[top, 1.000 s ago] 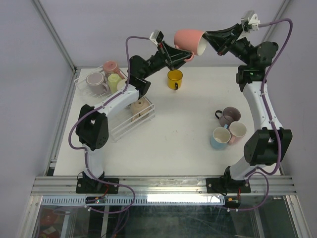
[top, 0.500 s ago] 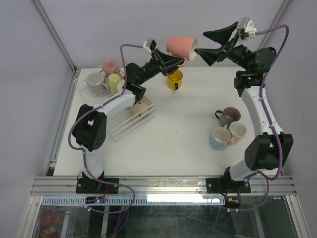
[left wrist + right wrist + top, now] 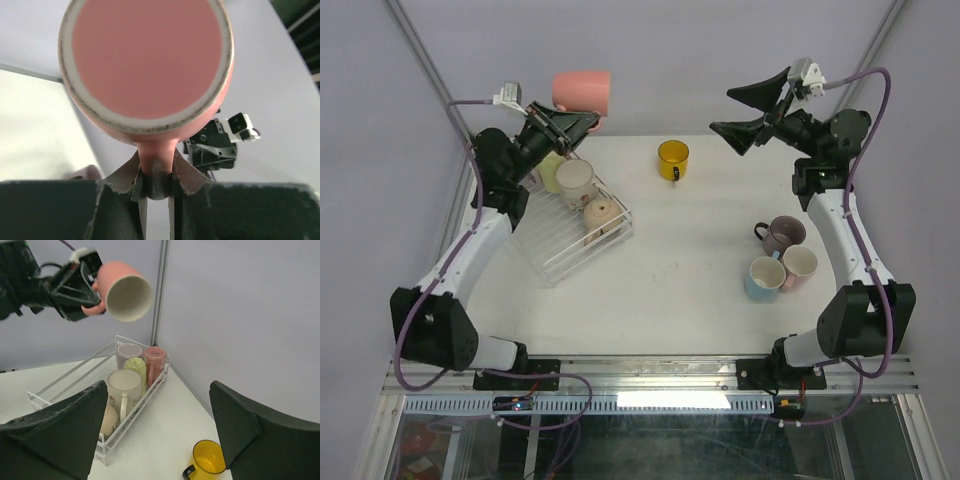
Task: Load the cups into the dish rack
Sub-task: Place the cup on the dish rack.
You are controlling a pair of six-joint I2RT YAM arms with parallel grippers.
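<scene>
rack left; three cups right.

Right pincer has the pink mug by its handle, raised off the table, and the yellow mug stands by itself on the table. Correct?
No: the left pincer grips the pink mug by its handle, as the left wrist view shows. The right pincer is open and empty. The yellow mug does stand by itself on the table.
</scene>
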